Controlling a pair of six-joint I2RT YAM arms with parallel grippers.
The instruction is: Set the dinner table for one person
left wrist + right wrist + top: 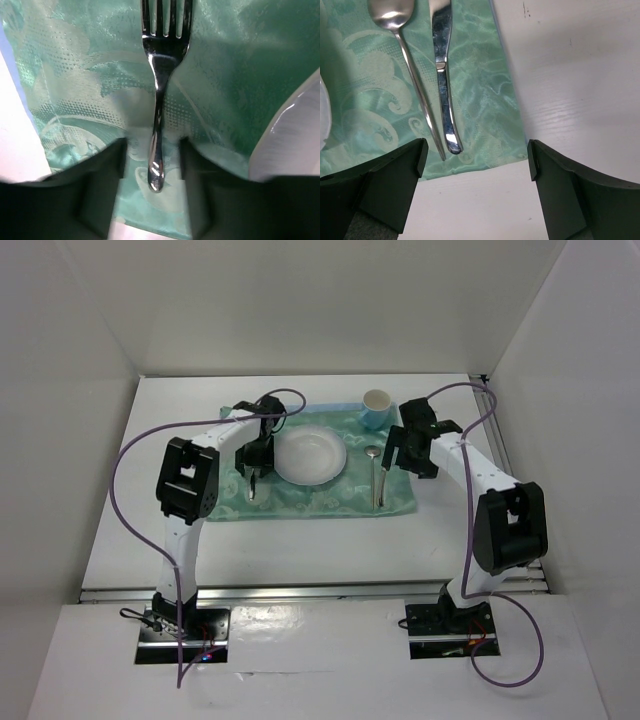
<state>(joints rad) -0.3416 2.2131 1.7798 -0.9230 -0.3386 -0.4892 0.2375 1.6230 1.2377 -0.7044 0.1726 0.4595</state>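
Observation:
On the white dinner table (300, 550) lies a green patterned mat (320, 495) with a white plate (310, 455) in its middle. A fork (251, 486) lies left of the plate, and a spoon (375, 470) and a knife (385, 480) lie to its right. A light blue cup (376, 408) stands at the mat's far right corner. My left gripper (152, 165) is open, its fingers either side of the fork's (159, 100) handle end, with gaps on both sides. My right gripper (476, 160) is wide open and empty above the mat's edge, near the ends of the knife (442, 75) and spoon (412, 70).
A metal rail (310, 590) runs along the table's near edge. White walls enclose the table on the left, back and right. The plate's rim (295, 130) is close to the left gripper's right side. Bare table (570, 75) lies right of the mat.

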